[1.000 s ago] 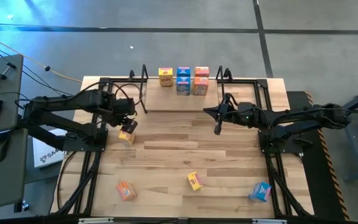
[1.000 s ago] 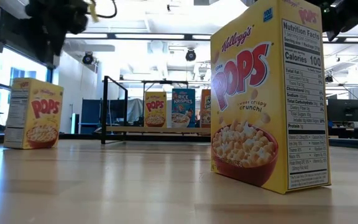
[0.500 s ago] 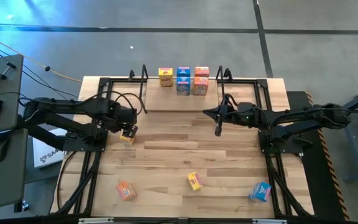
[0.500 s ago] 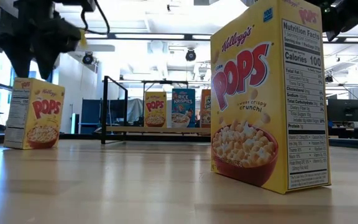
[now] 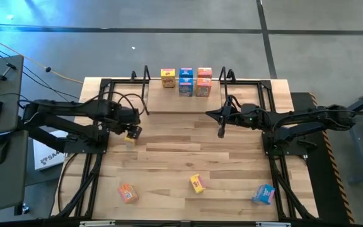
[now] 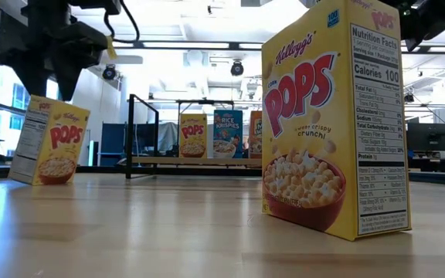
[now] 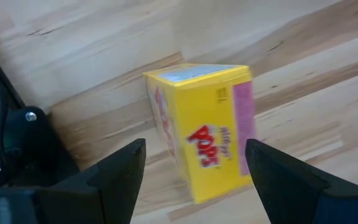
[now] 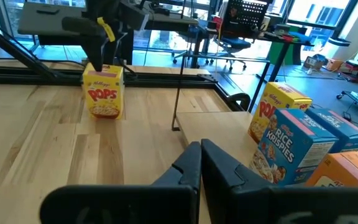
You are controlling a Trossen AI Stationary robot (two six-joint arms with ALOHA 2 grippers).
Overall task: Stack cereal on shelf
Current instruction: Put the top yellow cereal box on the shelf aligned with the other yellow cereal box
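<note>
My left gripper (image 7: 191, 168) is open above a yellow Pops cereal box (image 7: 204, 130) on the table's left side (image 5: 131, 134), one finger on either side of its upper end. That box stands tilted on the tabletop (image 6: 51, 144). My right gripper (image 5: 220, 131) is shut and hovers over the table before the shelf's right end. The shelf (image 5: 175, 104), a light plank on a black wire frame, carries several yellow, blue and orange boxes (image 5: 186, 82) at its far edge. Three more boxes lie near the table's near edge: orange (image 5: 127, 193), yellow (image 5: 197, 183), blue (image 5: 264, 194). My left gripper comes down from above with its open fingers (image 7: 120, 171) straddling the yellow box's upper end (image 7: 197, 74). The box leans, its lower end on the table. Whether a finger touches the box's side, I cannot tell.
Black frame rails run along the table's left (image 5: 93, 157) and right (image 5: 279, 170) sides. Upright wire loops (image 5: 145, 74) stand at both shelf ends. The near yellow box fills the right of the low view (image 6: 334, 116). Bare wood lies in the table's middle (image 5: 181, 151).
My left gripper has come down toward the yellow box on the table's left and now stands over its top. The box, upright half a second ago, has tipped at its top while its lower end stayed on the table. My right arm has kept still.
</note>
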